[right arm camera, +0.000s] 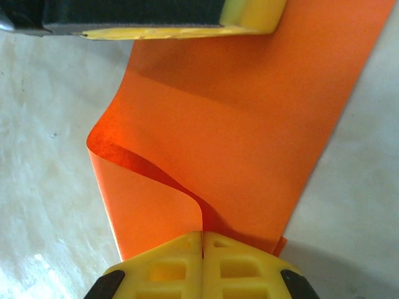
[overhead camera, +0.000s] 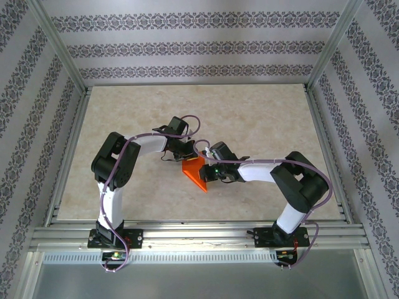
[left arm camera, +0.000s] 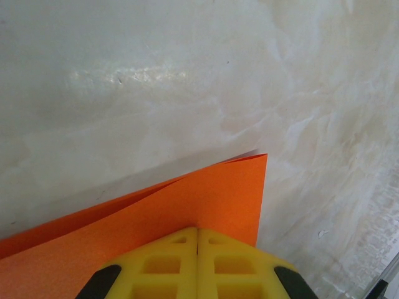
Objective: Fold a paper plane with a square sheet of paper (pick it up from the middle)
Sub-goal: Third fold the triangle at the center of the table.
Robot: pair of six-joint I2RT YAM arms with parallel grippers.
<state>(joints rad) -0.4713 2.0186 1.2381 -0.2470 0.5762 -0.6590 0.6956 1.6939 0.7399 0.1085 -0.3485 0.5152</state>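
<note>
The square sheet of paper (overhead camera: 197, 174), bright orange, is folded over on itself and resting on the table between both grippers. My left gripper (overhead camera: 183, 158) is shut on its far left edge; in the left wrist view the yellow fingertips (left arm camera: 197, 230) pinch the doubled paper (left arm camera: 187, 199) near a corner. My right gripper (overhead camera: 209, 170) is shut on the opposite edge, and in the right wrist view (right arm camera: 202, 234) one layer of the sheet (right arm camera: 249, 137) curls up loosely beside it. The left gripper's finger (right arm camera: 156, 17) shows at the far end of the sheet.
A beige marbled table top (overhead camera: 262, 118) stretches around the arms. Aluminium rails (overhead camera: 199, 233) run along the near edge, and patterned walls (overhead camera: 193, 50) with metal posts close off the back and sides.
</note>
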